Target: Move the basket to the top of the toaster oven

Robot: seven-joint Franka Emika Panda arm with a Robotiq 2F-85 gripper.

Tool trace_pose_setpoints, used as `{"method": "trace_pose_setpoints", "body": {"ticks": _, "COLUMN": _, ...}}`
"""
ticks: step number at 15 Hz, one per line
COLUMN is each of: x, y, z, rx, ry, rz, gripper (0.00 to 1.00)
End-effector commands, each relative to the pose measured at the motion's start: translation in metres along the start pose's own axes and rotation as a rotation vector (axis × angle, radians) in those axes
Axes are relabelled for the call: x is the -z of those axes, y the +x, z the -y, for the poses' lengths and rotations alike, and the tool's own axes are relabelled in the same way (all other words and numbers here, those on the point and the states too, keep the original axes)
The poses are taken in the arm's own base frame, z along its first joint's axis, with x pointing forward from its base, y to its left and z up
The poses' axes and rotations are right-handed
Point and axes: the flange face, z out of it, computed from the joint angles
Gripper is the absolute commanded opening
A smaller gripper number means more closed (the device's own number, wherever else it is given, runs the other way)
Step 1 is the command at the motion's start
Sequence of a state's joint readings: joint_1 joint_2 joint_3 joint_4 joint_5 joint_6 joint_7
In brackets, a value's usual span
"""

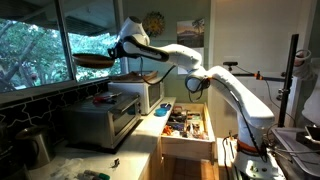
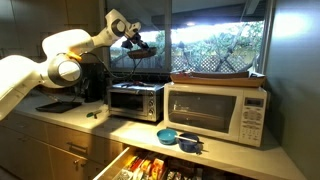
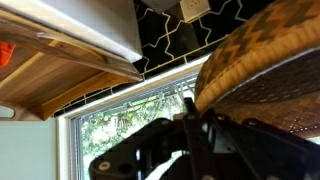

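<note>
the black two-finger gripper point(image 1: 121, 47) was closed on the rim of the shallow, dark reddish-brown woven basket point(image 1: 94, 58), holding it roughly level in the air. the basket hung well above the boxy silver-grey metal toaster oven point(image 1: 104, 120), not touching it. the wrist view showed its woven underside point(image 3: 255, 55) beside the fingers.

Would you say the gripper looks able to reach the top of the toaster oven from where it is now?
Probably yes: the gripper, holding the basket, hovers roughly above the toaster oven, and nothing seems to stand between them.
</note>
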State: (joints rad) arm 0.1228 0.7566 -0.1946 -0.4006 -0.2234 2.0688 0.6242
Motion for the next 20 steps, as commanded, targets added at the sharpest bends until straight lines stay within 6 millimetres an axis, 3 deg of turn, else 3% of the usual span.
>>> {"method": "trace_pose_setpoints", "body": {"ticks": 1, "x": -0.006, "y": -0.003, "z": -0.019, "rx": 0.031, "ry": -0.161, "rz": 0.048, "gripper": 0.02}}
{"method": "trace_pose_setpoints", "body": {"ticks": 6, "x": -0.017, "y": -0.017, "z": -0.042, "rx": -0.054, "ry": -0.374, "rz": 0.137, "gripper": 0.02}}
{"method": "trace_pose_setpoints", "body": {"ticks": 11, "x": -0.048, "y": -0.051, "z": -0.021, "rx": -0.108, "ry": -0.341, "rz": 0.209, "gripper": 0.02}}
{"method": "trace_pose_setpoints", "body": {"ticks": 19, "x": -0.086, "y": -0.096, "z": -0.020, "rx": -0.188, "ry": -0.463, "rz": 0.316, "gripper": 0.02}}
{"method": "trace_pose_setpoints", "body": {"ticks": 20, "x": -0.088, "y": -0.099, "z": -0.021, "rx": -0.190, "ry": -0.477, "rz": 0.330, "gripper": 0.34}}
